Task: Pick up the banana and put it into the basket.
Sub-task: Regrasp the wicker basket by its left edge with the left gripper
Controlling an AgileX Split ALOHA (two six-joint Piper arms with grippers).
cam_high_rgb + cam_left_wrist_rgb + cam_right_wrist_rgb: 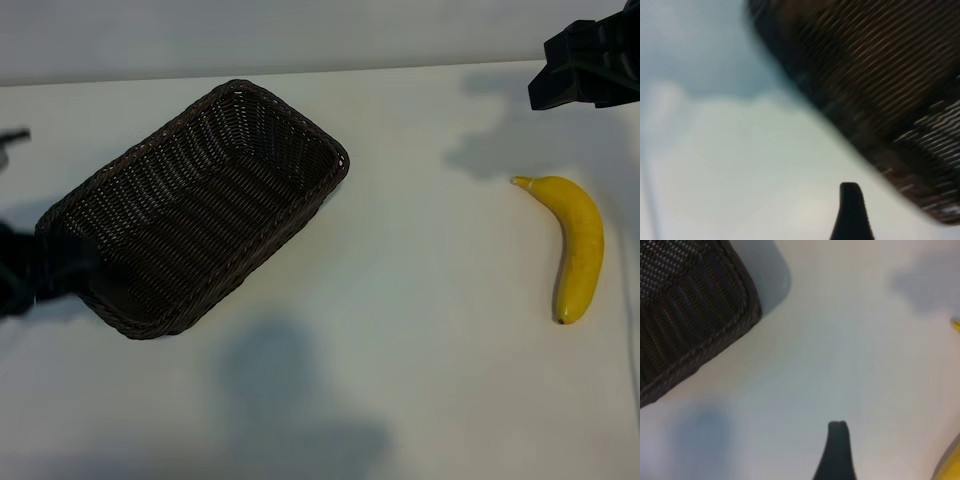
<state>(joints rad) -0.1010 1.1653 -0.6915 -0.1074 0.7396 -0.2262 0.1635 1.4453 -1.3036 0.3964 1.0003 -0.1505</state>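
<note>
**Fingers Released, Banana Not Yet Taken**

Fingers on both arms stand spread and hold nothing. One finger (836,450) of the right gripper (585,65) shows in its wrist view over bare desk (420,350); that gripper hangs at the far right edge, near the banana's stem end but apart from it. The left gripper (20,270) is moving at the left edge, close against the basket (195,205).

The banana (578,245) lies on the desk at the right, well apart from the basket, stem pointing to the far side. The basket is empty and lies at a slant.

Judgement: the banana looks light and smooth-skinned, firm enough to lift but liable to bruise or roll under a hard pinch. Best hold is across the thick middle of the curve, fingers astride its width, with moderate closure. The stem tip is too slender to trust.
</note>
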